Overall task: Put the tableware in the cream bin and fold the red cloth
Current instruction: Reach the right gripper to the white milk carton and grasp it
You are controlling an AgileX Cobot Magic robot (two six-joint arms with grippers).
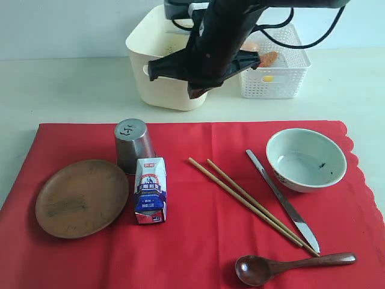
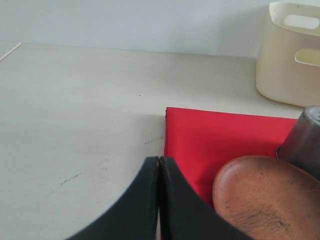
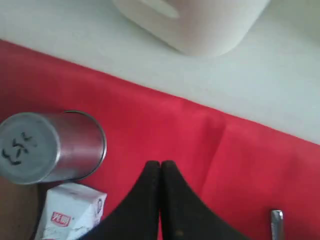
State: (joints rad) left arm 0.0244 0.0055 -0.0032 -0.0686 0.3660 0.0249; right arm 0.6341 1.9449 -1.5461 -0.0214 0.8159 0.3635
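The red cloth (image 1: 198, 241) lies flat across the table's front. On it, from the left, are the wooden plate (image 1: 81, 198), the steel cup (image 1: 133, 144) standing upside down, the chopsticks (image 1: 252, 201), the knife (image 1: 283, 201), the bowl (image 1: 289, 180) and the dark spoon (image 1: 289, 265). The cream bin (image 1: 156, 84) stands behind the cloth. My right gripper (image 3: 160, 164) is shut and empty, hanging over the cloth (image 3: 200, 140) beside the cup (image 3: 45, 147). My left gripper (image 2: 159, 159) is shut and empty at the cloth's corner (image 2: 210, 135), next to the plate (image 2: 265, 195).
A small milk carton (image 1: 150, 189) lies between the plate and the chopsticks, touching the cup. A white mesh basket (image 1: 271, 87) with food items stands to the right of the cream bin. The right arm (image 1: 210, 54) hangs in front of both bins.
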